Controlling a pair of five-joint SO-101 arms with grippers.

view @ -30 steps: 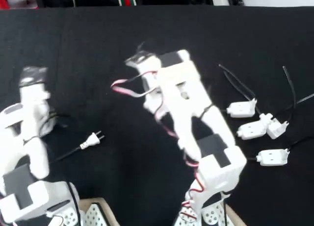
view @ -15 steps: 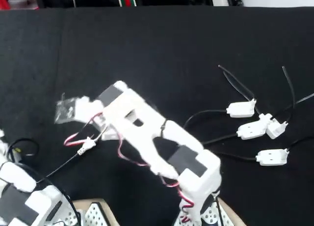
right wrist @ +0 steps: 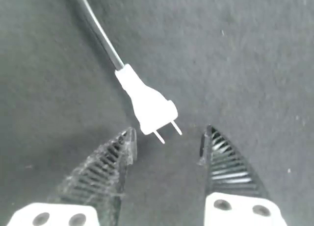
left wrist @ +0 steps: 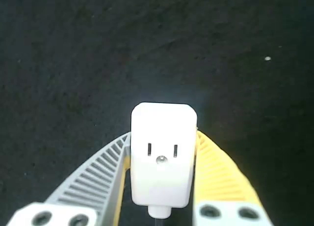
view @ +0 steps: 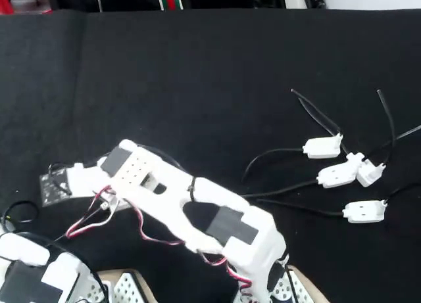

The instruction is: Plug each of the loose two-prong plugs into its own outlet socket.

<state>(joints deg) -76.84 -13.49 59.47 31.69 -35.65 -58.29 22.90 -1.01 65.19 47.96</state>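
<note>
Right end effector (right wrist: 169, 133) hangs low over the black bench (right wrist: 255, 49) with its two fingers part open. A loose two-prong plug (right wrist: 147, 106) lies flat on the cloth just ahead of the gap. Its prongs point in between the fingertips and touch neither, and its black cord (right wrist: 95, 30) runs off away from the fingers. In the high view this arm (view: 197, 214) reaches from the lower middle of the frame across to the lower left, where its tip sits close above the bench. The left end effector (left wrist: 163, 138) pinches a white outlet socket (left wrist: 163, 157) between a grey finger (left wrist: 105, 162) and a yellow finger (left wrist: 216, 167), with the slotted face turned toward the camera and the cloth behind it. The left arm's base (view: 29, 267) sits in the lower left corner of the high view. At the right of that view lie four more corded sockets (view: 322, 146), well apart from both arms, the middle two touching.
</note>
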